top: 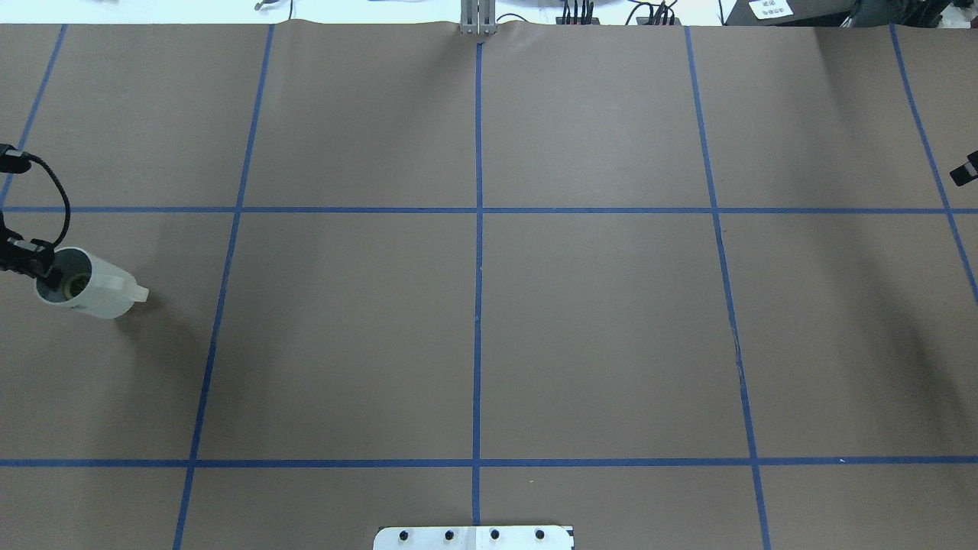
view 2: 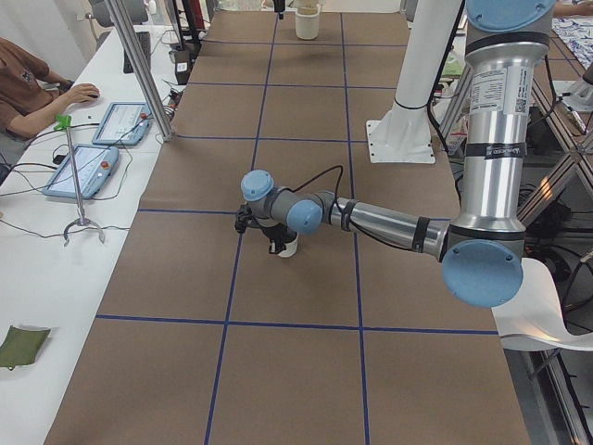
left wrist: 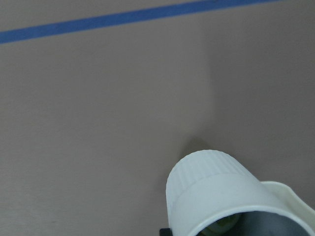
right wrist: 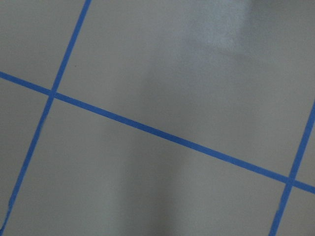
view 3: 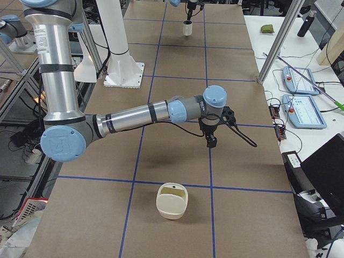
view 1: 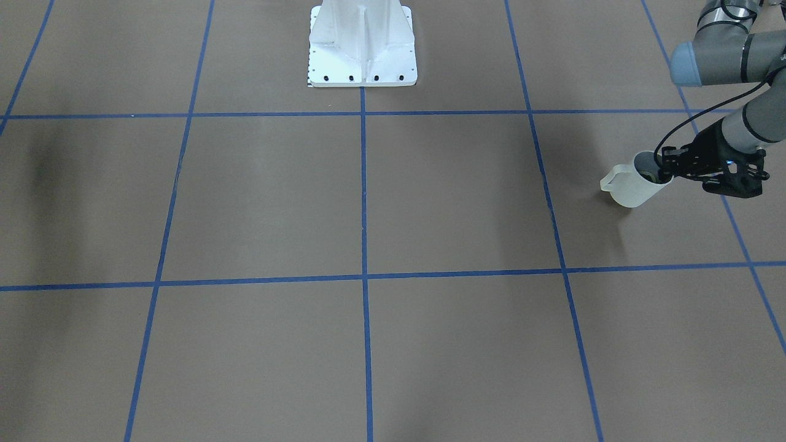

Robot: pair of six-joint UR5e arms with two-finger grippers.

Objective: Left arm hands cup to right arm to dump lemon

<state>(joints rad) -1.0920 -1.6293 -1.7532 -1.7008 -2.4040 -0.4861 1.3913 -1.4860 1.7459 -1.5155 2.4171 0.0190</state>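
Observation:
My left gripper [view 1: 662,174] is shut on the rim of the cup [view 1: 635,182], an off-white mug held tilted just above the brown table at its left end. The handle points away from the gripper. The lemon [top: 75,286] lies inside the cup as a small yellow-green lump, and it also shows at the mouth in the left wrist view, lemon [left wrist: 224,225]. My right gripper [view 3: 211,141] hangs fingers-down over the table's right part, far from the cup. I cannot tell whether it is open or shut. Its wrist view shows only table and blue tape.
A cream open-topped container [view 3: 172,201] sits on the table near the right end. The white robot pedestal [view 1: 362,49] stands at the robot's side. Blue tape lines [top: 477,252] grid the brown table. A person [view 2: 28,79] sits at a side bench with tablets.

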